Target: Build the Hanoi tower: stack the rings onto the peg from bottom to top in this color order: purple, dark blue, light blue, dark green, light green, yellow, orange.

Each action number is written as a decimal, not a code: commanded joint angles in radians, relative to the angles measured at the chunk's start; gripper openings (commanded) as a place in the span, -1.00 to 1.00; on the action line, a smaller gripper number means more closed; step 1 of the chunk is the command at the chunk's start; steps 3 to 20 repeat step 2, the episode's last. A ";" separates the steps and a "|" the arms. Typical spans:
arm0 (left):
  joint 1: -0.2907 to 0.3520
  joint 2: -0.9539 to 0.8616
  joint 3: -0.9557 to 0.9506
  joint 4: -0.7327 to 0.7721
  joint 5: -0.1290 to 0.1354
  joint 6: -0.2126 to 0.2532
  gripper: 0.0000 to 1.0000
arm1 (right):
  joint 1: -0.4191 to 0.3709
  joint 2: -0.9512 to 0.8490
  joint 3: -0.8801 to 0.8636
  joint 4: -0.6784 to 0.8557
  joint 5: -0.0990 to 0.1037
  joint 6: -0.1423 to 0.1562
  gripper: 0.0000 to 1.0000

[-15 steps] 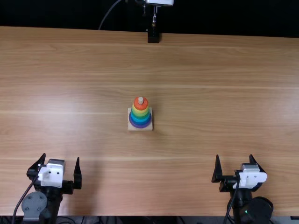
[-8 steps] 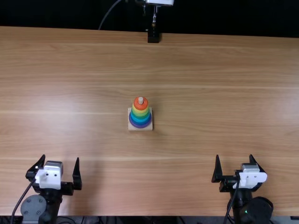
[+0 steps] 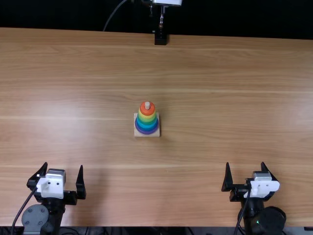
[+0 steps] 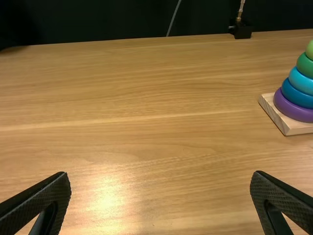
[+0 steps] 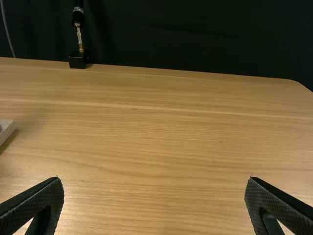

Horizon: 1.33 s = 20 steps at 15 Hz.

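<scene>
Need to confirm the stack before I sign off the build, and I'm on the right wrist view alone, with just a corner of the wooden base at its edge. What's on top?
Observer: From the top view, the orange ring is uppermost on the peg.
Operator: And lowest?
Observer: The left wrist view has the purple ring at the bottom, lying on the wooden base.
Operator: Anything held on the other side?
Observer: No. The left tool is open near the near edge of the table, nothing between its fingers.
</scene>
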 commanded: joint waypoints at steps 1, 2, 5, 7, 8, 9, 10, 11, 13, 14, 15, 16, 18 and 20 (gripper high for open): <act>0.015 -0.012 -0.105 -0.080 0.004 -0.001 1.00 | -0.006 -0.013 -0.056 -0.070 -0.005 -0.002 1.00; 0.015 -0.012 -0.105 -0.080 0.004 -0.001 1.00 | -0.006 -0.013 -0.056 -0.068 -0.005 -0.002 1.00; 0.015 -0.012 -0.105 -0.080 0.004 -0.001 1.00 | -0.006 -0.013 -0.056 -0.068 -0.005 -0.002 1.00; 0.015 -0.012 -0.105 -0.080 0.004 -0.001 1.00 | -0.006 -0.013 -0.056 -0.068 -0.005 -0.002 1.00; 0.015 -0.012 -0.105 -0.080 0.004 -0.001 1.00 | -0.006 -0.013 -0.056 -0.068 -0.005 -0.002 1.00; 0.015 -0.012 -0.105 -0.080 0.004 -0.001 1.00 | -0.006 -0.013 -0.056 -0.068 -0.005 -0.002 1.00; 0.015 -0.012 -0.105 -0.080 0.004 -0.001 1.00 | -0.006 -0.013 -0.056 -0.068 -0.005 -0.002 1.00; 0.015 -0.012 -0.105 -0.080 0.004 -0.001 1.00 | -0.006 -0.013 -0.056 -0.068 -0.005 -0.002 1.00; 0.015 -0.012 -0.105 -0.080 0.004 -0.001 1.00 | -0.006 -0.013 -0.056 -0.068 -0.005 -0.002 1.00; 0.015 -0.012 -0.105 -0.080 0.004 -0.001 1.00 | -0.006 -0.013 -0.056 -0.068 -0.005 -0.002 1.00; 0.015 -0.012 -0.105 -0.080 0.004 -0.001 1.00 | -0.006 -0.013 -0.056 -0.068 -0.005 -0.002 1.00; 0.015 -0.012 -0.105 -0.080 0.004 -0.001 1.00 | -0.006 -0.013 -0.056 -0.068 -0.005 -0.002 1.00; 0.015 -0.012 -0.105 -0.080 0.004 -0.001 1.00 | -0.006 -0.013 -0.056 -0.068 -0.005 -0.002 1.00; 0.015 -0.012 -0.105 -0.080 0.004 -0.001 1.00 | -0.006 -0.013 -0.056 -0.068 -0.005 -0.002 1.00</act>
